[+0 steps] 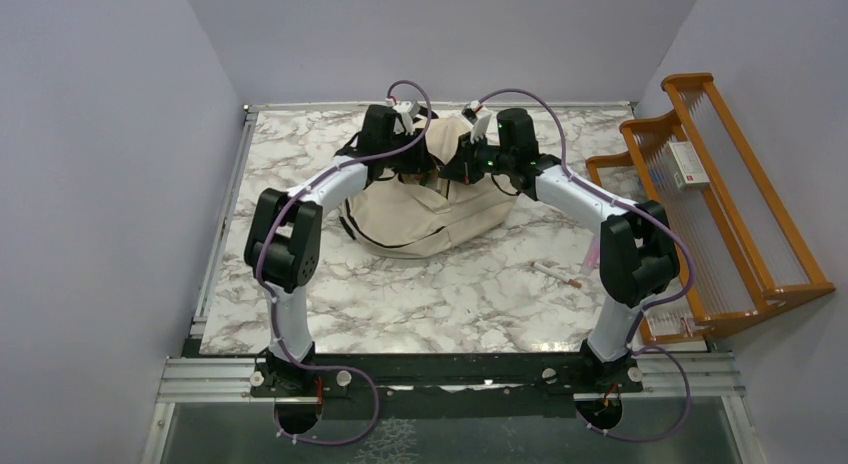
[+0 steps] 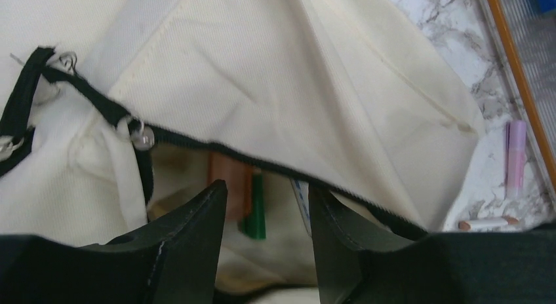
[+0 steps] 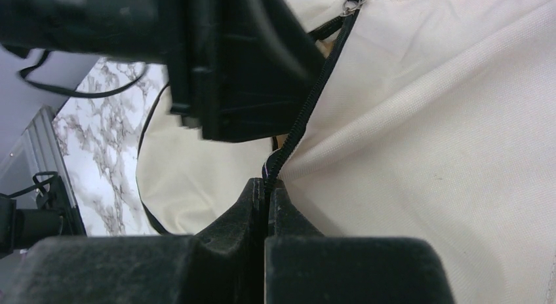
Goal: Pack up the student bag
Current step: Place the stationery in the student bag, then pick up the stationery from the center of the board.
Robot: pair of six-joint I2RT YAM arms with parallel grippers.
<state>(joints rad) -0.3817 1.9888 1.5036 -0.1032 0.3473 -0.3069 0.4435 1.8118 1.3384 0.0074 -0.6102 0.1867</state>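
Observation:
The cream student bag (image 1: 430, 216) lies at the back middle of the marble table, its black zipper edge open. My left gripper (image 2: 267, 189) is open and empty, its fingertips at the bag's mouth. Inside I see a green marker (image 2: 256, 209), an orange-brown item (image 2: 226, 183) and a white striped item. My right gripper (image 3: 267, 183) is shut on the bag's black zipper edge (image 3: 308, 101) and holds that side up. The left gripper's black body (image 3: 216, 61) shows just beyond it. Both grippers sit over the bag's top in the top view, left (image 1: 412, 156) and right (image 1: 462, 164).
A white pen with brown tips (image 1: 557, 275) lies on the table right of the bag, also in the left wrist view (image 2: 484, 223). A pink tube (image 2: 516, 156) lies near it. An orange wooden rack (image 1: 720, 204) stands along the right edge.

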